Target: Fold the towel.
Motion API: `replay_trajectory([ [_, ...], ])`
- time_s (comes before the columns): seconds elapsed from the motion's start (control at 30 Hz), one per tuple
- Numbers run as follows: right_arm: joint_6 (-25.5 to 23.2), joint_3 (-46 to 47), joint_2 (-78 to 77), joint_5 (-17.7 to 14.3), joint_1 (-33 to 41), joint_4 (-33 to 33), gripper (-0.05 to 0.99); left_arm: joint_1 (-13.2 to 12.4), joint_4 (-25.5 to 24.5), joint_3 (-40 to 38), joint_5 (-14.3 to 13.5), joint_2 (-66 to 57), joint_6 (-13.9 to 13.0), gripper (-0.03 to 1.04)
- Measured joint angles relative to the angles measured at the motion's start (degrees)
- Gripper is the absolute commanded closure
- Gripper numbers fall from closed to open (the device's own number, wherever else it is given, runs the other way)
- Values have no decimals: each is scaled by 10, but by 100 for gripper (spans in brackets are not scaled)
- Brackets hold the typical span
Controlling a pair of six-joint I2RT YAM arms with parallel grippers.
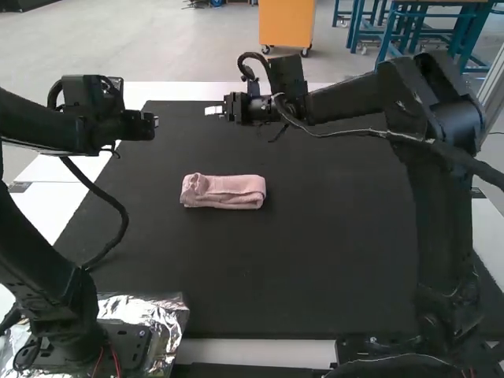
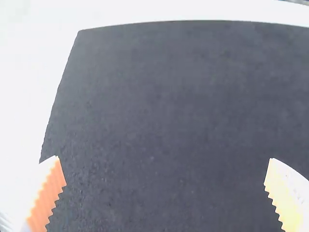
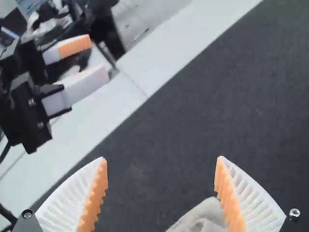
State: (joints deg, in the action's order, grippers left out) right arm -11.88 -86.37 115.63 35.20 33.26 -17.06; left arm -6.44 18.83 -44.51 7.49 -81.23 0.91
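The pink towel lies as a compact, folded bundle near the middle of the black mat. Beyond it in the high view is my right gripper, above the mat and apart from the towel. My left gripper is at the mat's left side, also away from the towel. In the left wrist view the left gripper stands wide open over bare mat. The right wrist view has my right gripper open, with part of the towel low beside one finger.
The black mat covers most of the white table. Crinkled foil lies at the left arm's base. In the right wrist view, the left arm's gripper stands farther off above the white table edge.
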Motion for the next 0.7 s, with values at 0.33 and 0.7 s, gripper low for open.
replay_trajectory([
  [0.33, 34, 50, -276, -102, -80, 75, 3, 57, -50, -30, -7, 200, 9, 4],
  [0.7, 43, 228, -665, -173, -163, 132, 3, 65, -112, -12, -26, 477, 10, 4],
])
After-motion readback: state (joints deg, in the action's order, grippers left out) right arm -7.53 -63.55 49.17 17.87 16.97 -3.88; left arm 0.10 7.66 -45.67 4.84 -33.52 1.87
